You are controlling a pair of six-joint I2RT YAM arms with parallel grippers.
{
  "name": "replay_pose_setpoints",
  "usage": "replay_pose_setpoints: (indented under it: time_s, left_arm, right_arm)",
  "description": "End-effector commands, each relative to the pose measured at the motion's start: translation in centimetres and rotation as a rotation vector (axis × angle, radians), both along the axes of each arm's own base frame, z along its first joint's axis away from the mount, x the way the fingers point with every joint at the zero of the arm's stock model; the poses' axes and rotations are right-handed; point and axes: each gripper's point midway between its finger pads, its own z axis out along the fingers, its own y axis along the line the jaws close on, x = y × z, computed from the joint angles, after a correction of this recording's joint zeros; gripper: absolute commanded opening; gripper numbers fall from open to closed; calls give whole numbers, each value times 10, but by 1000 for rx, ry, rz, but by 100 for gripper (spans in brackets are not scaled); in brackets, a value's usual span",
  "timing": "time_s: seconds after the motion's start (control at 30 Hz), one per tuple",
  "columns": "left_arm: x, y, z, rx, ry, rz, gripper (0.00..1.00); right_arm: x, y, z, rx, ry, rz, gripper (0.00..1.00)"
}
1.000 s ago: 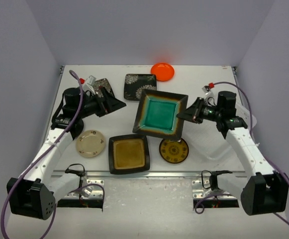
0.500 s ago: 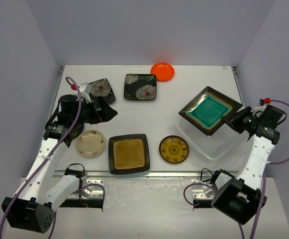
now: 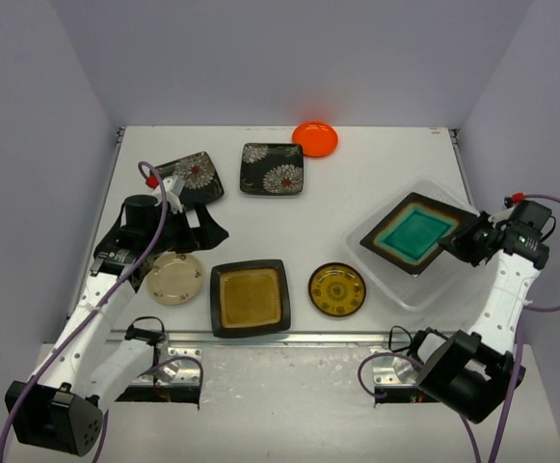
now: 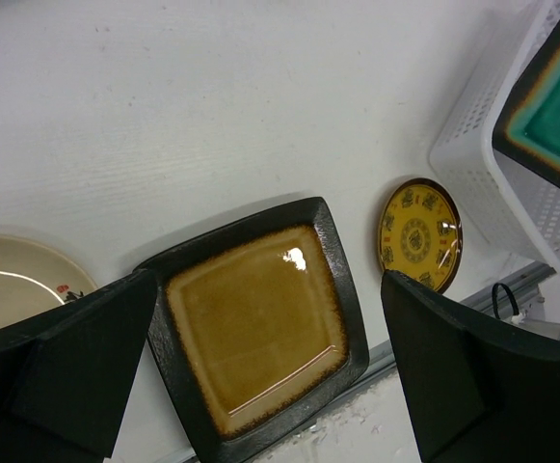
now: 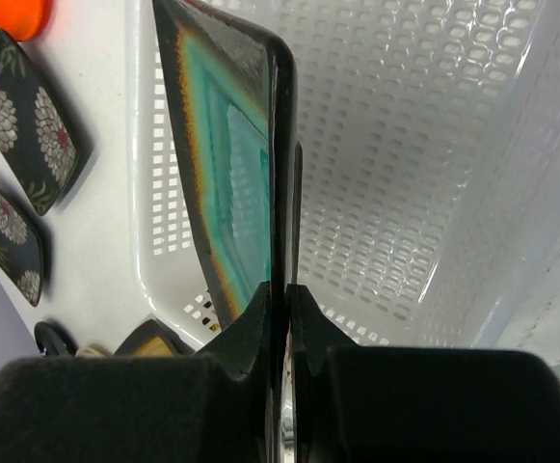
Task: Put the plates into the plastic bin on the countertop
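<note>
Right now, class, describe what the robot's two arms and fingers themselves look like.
Left arm and right arm match: white tubular links, black joints and boxy black bases. A purple cable loops along each, with a small red connector near the wrist. The fingers are matte black, wedge-shaped blocks. No markings are legible.

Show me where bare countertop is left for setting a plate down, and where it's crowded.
Widest bare patch: the countertop middle, bordered by the central flowered plate, plastic bin, amber plate and yellow-patterned plate. Another: far right corner, between orange plate and bin. Crowded: near left, around the left gripper and cream plate.
</note>
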Motion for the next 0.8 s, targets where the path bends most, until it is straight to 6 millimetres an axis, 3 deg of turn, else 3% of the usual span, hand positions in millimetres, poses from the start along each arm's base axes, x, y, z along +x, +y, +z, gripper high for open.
replay_pose_setpoints:
  time_s: [0.0, 0.23, 0.37, 0.63, 0.7, 0.77]
  left_arm:
    - [5, -3, 12, 1, -66, -16, 100]
    - [4, -4, 13, 0, -69, -19, 100]
    - [5, -4, 12, 2, -63, -17, 100]
    - [9, 0, 7, 19, -31, 7, 100]
    - [10, 3, 6, 26, -24, 29, 100]
    - [14, 6, 1, 36, 2, 52, 100]
  right_arm:
    - [30, -6, 15, 31, -113, 11, 7]
    - [36, -25, -1, -15, -55, -41, 9]
    - [33, -31, -8, -35, -39, -84, 55]
    - [35, -26, -28, 46, 22, -81, 74]
    - [34, -27, -26, 37, 19, -94, 77]
    - [36, -24, -13, 16, -13, -83, 90]
